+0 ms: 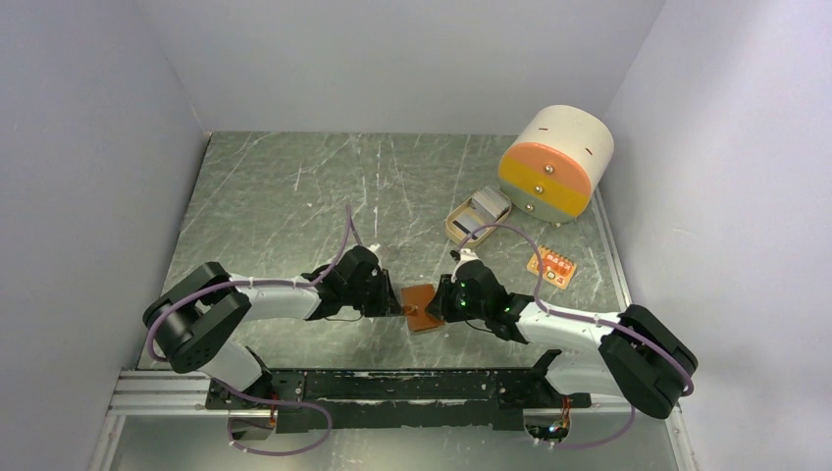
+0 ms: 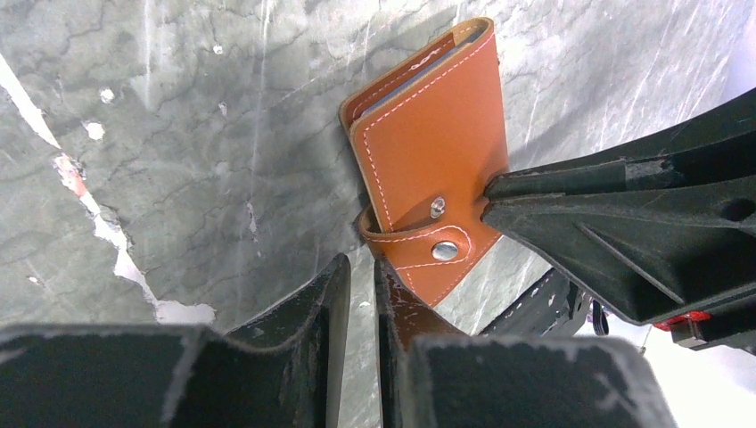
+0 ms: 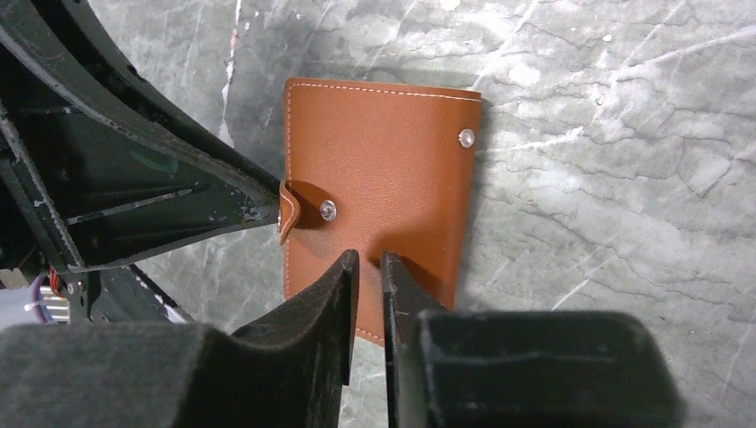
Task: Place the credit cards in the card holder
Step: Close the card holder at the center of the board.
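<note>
You have one folded card holder [image 1: 422,309] on the desk [image 1: 294,196], between two end effectors. The left end effector [image 2: 361,267] pinches its snap strap and the right end effector [image 3: 367,263] is slightly open at its cover edge. One stack of credit cards [image 1: 491,203] sits in one tan dish [image 1: 459,226], well apart.

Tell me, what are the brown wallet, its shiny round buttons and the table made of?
The card holder looks like leather or a leather look-alike: smooth orange-brown skin, fine grain, pale stitching along its edges. Its snap studs look like polished metal, since they glint silver. The table looks like grey stone with white veins, though it may be a printed sheet.
</note>
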`<state>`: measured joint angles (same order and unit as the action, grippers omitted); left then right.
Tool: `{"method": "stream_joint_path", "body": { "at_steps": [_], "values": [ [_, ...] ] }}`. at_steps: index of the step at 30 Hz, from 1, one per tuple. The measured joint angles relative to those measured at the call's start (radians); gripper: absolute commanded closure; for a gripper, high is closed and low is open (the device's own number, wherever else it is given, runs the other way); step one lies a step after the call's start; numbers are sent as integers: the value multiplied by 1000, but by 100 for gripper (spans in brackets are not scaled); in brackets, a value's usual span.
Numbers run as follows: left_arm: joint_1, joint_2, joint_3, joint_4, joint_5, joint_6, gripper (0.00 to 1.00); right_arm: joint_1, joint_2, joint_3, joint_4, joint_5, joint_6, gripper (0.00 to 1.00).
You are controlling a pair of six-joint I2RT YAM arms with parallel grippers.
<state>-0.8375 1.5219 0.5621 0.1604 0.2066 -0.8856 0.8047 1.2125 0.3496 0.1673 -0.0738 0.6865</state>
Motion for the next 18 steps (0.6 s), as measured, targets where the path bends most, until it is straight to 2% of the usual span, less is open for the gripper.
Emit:
{"method": "stream_joint_path", "body": {
  "at_steps": [4, 9, 18],
  "values": [
    [0, 0, 0, 0, 0, 0, 78, 1, -3, 0, 2, -3, 16, 76],
    [0, 1, 6, -1, 0, 0, 78, 2, -3, -1, 27, -12, 60, 69],
    [0, 2, 20, 0, 0, 5, 78, 2, 10, -31, 133, -29, 158, 69]
  ]
}}
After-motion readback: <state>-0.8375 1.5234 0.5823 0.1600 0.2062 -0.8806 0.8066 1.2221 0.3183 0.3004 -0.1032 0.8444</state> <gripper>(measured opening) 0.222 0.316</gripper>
